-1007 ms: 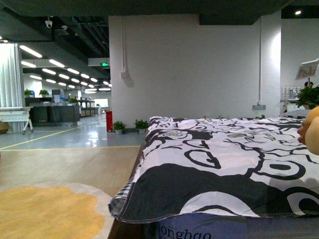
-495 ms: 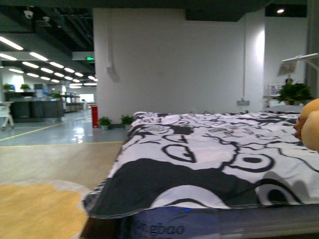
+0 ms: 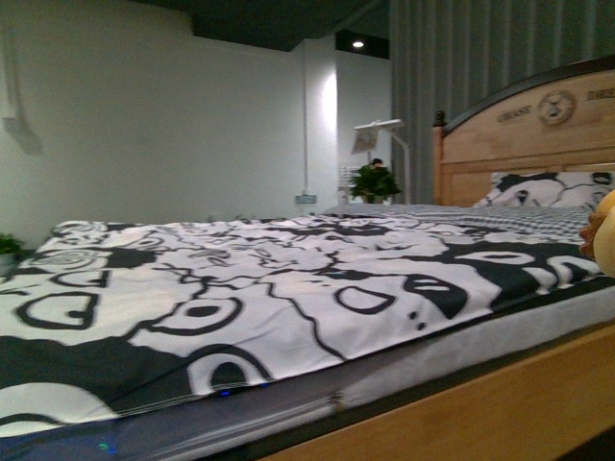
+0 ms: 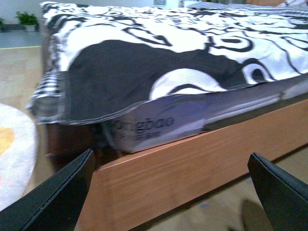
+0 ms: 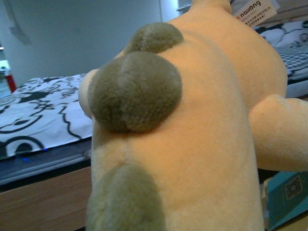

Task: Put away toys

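The plush toy (image 5: 202,134) fills the right wrist view, fuzzy orange-yellow with darker olive patches and a white tag at its top. My right gripper is shut on it, and its fingers are hidden behind the plush. In the front view only a sliver of the plush toy (image 3: 605,240) shows at the right edge, level with the bed top. My left gripper (image 4: 173,192) stands open, its two dark fingers (image 4: 57,197) wide apart with nothing between them, low beside the wooden bed frame (image 4: 183,159).
A bed with a black-and-white patterned cover (image 3: 240,279) spans the front view, with a wooden headboard (image 3: 528,134) and pillow (image 3: 543,187) at the right. A potted plant (image 3: 373,181) and lamp stand behind. A pale rug (image 4: 14,149) lies on the floor.
The front view has swung to the right: the hall and the yellow rug have left the picture, the headboard and pillow have come in. The plush stays at the right edge.
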You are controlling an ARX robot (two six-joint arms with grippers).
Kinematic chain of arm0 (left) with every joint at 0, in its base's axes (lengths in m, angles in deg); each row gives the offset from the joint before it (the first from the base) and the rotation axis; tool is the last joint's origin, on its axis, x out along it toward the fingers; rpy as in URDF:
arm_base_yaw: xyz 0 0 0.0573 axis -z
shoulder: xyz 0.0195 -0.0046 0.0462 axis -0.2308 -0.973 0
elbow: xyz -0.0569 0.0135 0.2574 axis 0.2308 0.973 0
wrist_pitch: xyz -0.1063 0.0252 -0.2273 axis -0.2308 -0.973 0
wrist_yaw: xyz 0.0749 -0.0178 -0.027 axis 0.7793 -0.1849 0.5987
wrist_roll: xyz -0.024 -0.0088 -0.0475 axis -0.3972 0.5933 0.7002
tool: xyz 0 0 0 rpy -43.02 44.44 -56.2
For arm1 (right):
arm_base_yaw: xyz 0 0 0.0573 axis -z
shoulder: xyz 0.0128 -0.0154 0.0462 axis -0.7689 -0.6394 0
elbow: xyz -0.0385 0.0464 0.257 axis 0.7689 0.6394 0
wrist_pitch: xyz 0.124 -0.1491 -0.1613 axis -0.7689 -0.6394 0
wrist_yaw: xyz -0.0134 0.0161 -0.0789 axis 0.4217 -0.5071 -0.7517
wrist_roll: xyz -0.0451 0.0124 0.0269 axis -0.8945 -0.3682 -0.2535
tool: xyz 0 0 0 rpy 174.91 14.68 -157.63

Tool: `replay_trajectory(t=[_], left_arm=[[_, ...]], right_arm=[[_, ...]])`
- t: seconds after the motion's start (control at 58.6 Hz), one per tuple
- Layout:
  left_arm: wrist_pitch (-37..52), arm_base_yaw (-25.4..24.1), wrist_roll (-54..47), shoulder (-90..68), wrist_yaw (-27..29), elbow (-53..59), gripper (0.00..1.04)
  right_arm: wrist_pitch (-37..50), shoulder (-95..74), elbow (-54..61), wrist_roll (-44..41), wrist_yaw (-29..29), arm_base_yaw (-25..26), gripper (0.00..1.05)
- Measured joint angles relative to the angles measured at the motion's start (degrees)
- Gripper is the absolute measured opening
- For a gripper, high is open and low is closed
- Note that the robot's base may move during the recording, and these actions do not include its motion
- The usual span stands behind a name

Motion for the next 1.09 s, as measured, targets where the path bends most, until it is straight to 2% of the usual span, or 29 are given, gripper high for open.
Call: replay_trajectory(t=[1.092], left_arm=[[0.00, 0.02, -0.02, 0.02, -0.09, 0.00, 0.99]], right_arm=[[0.02, 0.02, 0.09, 0.00, -0.02, -0.02, 0.17]])
